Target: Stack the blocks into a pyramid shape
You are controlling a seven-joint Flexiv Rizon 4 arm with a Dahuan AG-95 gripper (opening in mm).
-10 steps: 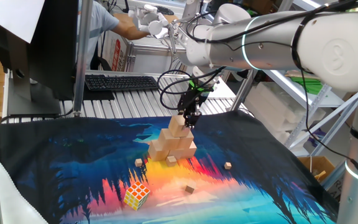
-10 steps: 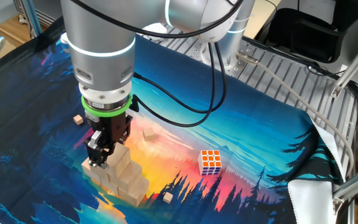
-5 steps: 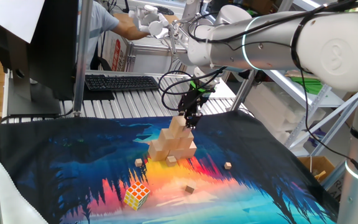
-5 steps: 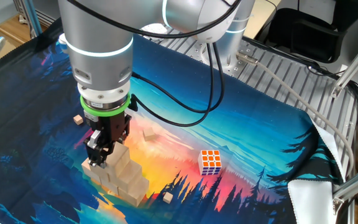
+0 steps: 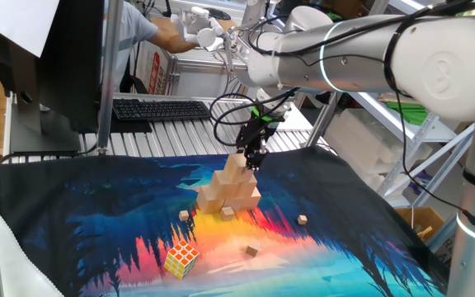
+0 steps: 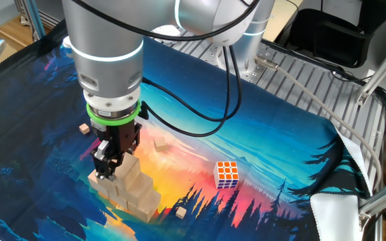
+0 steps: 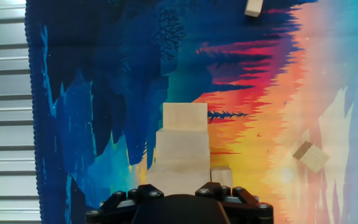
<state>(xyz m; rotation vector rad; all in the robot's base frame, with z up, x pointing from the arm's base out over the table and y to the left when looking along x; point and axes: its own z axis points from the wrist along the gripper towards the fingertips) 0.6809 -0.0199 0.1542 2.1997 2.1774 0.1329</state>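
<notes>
The blocks (image 5: 229, 191) stand as an almost finished pyramid near the middle of the table (image 5: 72, 231), toward its far edge in one fixed view. The gripper (image 5: 252, 162) hangs straight down at the top block (image 5: 235, 167). Whether its fingers grasp this block or have released it, I cannot tell. This seems to be the last placing step; the next move probably calls for a straight lift without pushing the pile. The Rubik's cube (image 5: 181, 257) lies near the front edge. No writing is readable.

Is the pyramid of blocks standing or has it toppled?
Standing. The blocks sit in stepped tiers on the mat, with one top block squarely seated. The gripper is right at that block; contact is unclear.
</notes>
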